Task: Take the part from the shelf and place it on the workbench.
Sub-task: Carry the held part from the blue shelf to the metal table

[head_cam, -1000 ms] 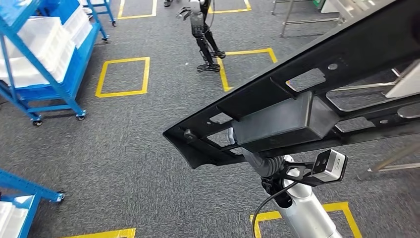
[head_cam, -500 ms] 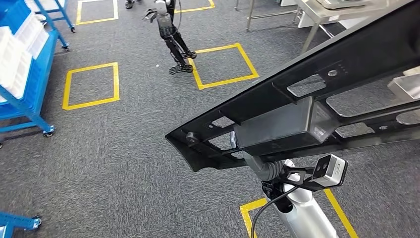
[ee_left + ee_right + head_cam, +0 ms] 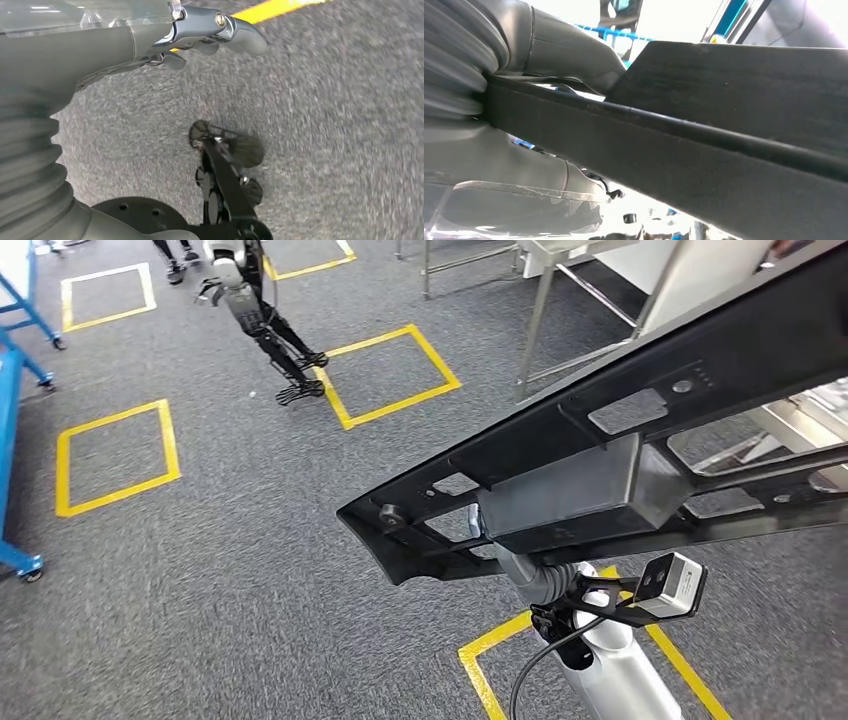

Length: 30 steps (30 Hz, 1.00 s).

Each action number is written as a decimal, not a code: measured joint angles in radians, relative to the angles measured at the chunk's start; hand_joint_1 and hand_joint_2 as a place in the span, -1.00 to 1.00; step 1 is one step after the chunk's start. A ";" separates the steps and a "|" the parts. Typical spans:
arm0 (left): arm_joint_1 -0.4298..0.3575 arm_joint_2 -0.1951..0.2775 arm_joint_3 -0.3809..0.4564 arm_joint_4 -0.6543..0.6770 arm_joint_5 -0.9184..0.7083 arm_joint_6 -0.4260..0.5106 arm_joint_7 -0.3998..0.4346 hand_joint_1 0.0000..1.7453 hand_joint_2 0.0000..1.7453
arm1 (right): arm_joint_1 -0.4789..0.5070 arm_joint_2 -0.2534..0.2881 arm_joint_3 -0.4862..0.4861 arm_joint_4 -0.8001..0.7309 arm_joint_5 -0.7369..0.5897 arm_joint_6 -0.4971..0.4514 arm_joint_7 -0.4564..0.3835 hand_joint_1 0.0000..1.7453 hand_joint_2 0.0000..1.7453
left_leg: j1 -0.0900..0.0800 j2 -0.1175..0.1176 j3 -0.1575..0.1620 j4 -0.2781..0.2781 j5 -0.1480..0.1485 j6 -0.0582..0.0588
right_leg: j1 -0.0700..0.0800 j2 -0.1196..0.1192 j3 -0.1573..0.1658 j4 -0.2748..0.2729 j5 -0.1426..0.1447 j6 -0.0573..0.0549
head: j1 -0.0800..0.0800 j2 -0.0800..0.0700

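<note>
Part (image 3: 620, 455), long black unlabelled panel, gripped by right hand (image 3: 524, 50); left hand (image 3: 200, 37) empty, fingers apart

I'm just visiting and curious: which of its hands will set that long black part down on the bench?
Likely the right hand: it already grips the long black part, with the metal workbench ahead. The left hand hangs over the carpet, holding nothing.
</note>
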 joint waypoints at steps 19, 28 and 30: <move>-0.006 -0.004 0.012 0.000 -0.002 -0.011 -0.002 -1.00 1.00 | -0.038 0.001 0.002 0.035 -0.006 0.005 0.003 1.00 1.00 | -0.006 0.076 0.109 -0.223 0.071 0.025 | -0.001 -0.123 -0.009 0.009 -0.002 0.039 | 0.008 0.000; -0.005 -0.003 0.013 0.000 -0.004 -0.013 -0.003 -1.00 1.00 | -0.044 0.007 0.003 0.042 -0.010 0.003 0.009 1.00 1.00 | 0.003 0.008 -0.022 0.068 -0.072 -0.009 | -0.004 -0.034 -0.008 -0.002 0.004 0.003 | 0.004 0.000; -0.004 -0.003 0.014 0.000 -0.005 -0.014 -0.003 -1.00 1.00 | -0.043 0.007 0.003 0.043 -0.012 0.000 0.014 1.00 1.00 | 0.003 0.003 -0.017 0.040 -0.029 -0.004 | -0.002 -0.008 -0.006 -0.001 0.004 0.004 | 0.004 0.000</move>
